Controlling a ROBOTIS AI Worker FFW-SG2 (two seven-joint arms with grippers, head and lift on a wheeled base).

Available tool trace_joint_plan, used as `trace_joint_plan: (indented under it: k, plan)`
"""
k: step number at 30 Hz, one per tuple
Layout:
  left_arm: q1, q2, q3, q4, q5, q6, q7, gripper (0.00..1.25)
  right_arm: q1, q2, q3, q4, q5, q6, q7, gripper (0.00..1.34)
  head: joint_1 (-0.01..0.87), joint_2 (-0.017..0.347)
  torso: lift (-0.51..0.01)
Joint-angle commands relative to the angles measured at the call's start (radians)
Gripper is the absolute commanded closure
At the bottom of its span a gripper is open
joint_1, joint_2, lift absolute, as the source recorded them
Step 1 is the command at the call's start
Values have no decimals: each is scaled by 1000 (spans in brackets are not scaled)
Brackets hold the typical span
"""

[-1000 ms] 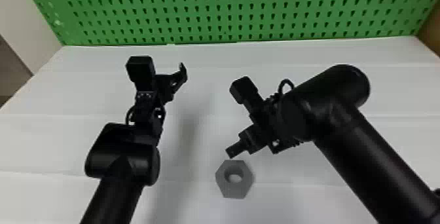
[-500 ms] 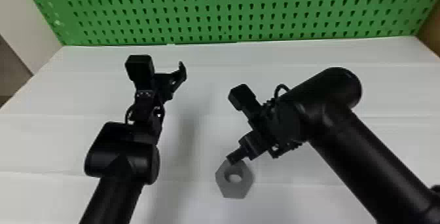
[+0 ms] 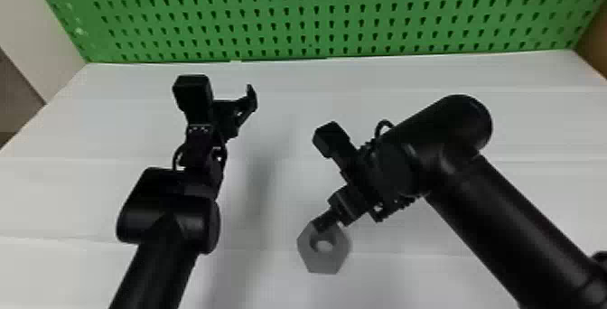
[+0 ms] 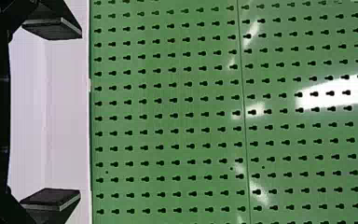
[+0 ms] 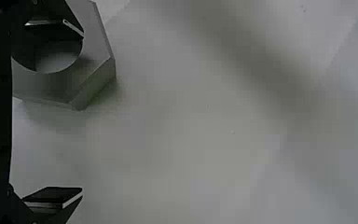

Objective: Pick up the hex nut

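1. The hex nut lies flat on the white table, at about six o'clock from the middle of the head view.
2. The right gripper is over the nut's twelve o'clock side, its arm coming in from four o'clock. One fingertip overlaps the far part of the ring and the hole's edge; whether it touches the metal cannot be told.
3. The right wrist view shows this pincer spread wide: one finger overlaps the nut's hole, while the other of the fingers stands well apart, beyond the nut's outer side.
4. The left gripper is above the table at eleven o'clock from the nut, its arm coming in from seven o'clock. Its fingers are spread wide too.
5. A green pegboard stands along the table's twelve o'clock edge, with a brown panel toward two o'clock.
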Motion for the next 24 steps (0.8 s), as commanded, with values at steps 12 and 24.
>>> trace_joint_plan:
  k: [12, 24]
  plan:
    - [-4, 0, 1, 3, 0, -1, 0, 88, -11, 1, 19, 29, 0, 7, 14, 124, 785, 160, -77]
    - [-5, 0, 1, 3, 0, -3, 0, 88, -20, 3, 32, 57, 0, 11, 20, 125, 785, 160, -77]
